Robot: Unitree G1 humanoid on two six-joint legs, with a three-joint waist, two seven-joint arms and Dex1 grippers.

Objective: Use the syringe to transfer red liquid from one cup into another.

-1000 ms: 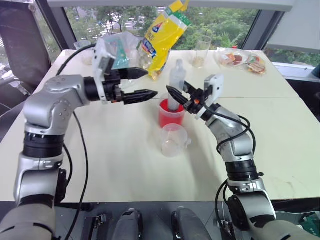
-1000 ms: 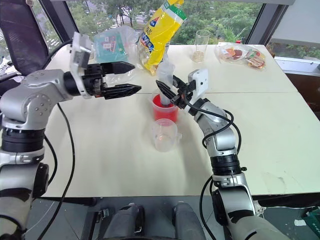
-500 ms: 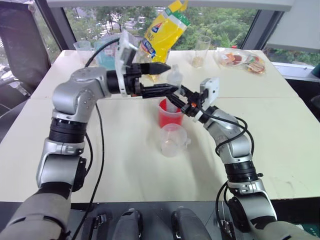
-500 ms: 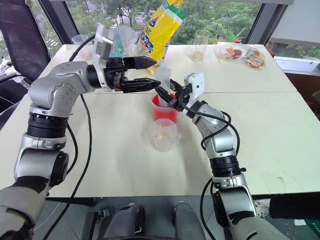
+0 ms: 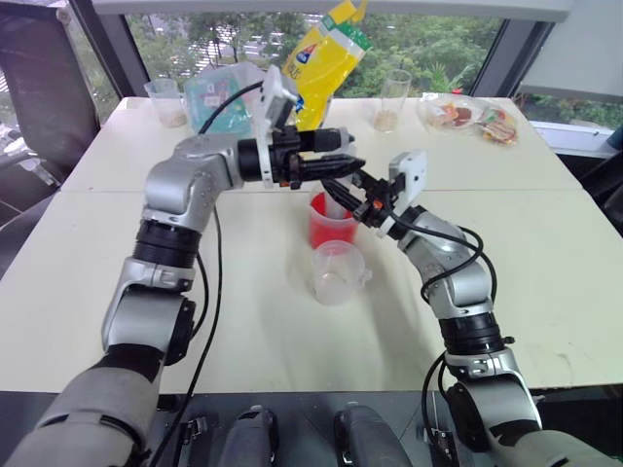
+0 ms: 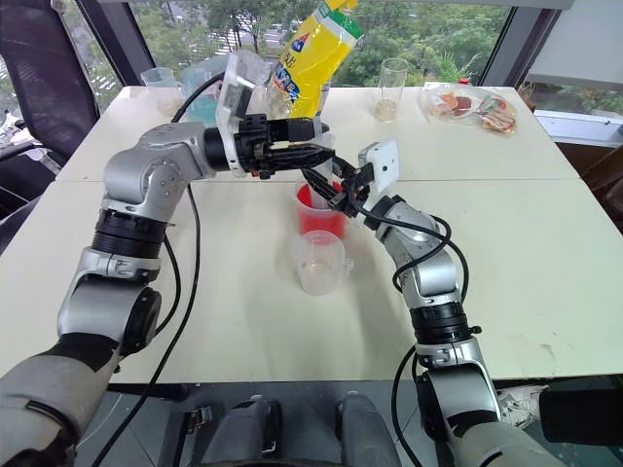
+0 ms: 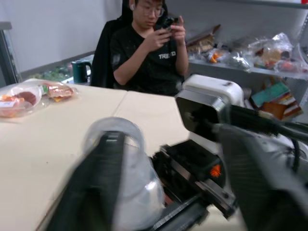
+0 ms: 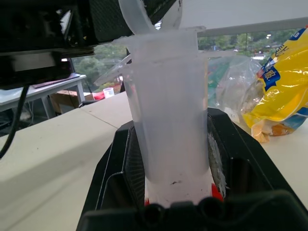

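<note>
The syringe stands upright with its tip down in the red cup, which holds red liquid. My right gripper is shut on the syringe's clear barrel, just above the cup's rim. My left gripper reaches in level from the left at the syringe's top. Its fingers stand open on either side of the plunger head, and a gap shows beside one finger. The smaller colourless cup stands on the table just in front of the red cup.
At the table's far side lie a yellow bag, a teal packet, two tall cups with beige contents and bagged snacks. A seated person is beyond the table.
My left arm has swung right to the syringe's top, and its fingers have narrowed around the plunger head. My right gripper and the syringe have stayed in place.
</note>
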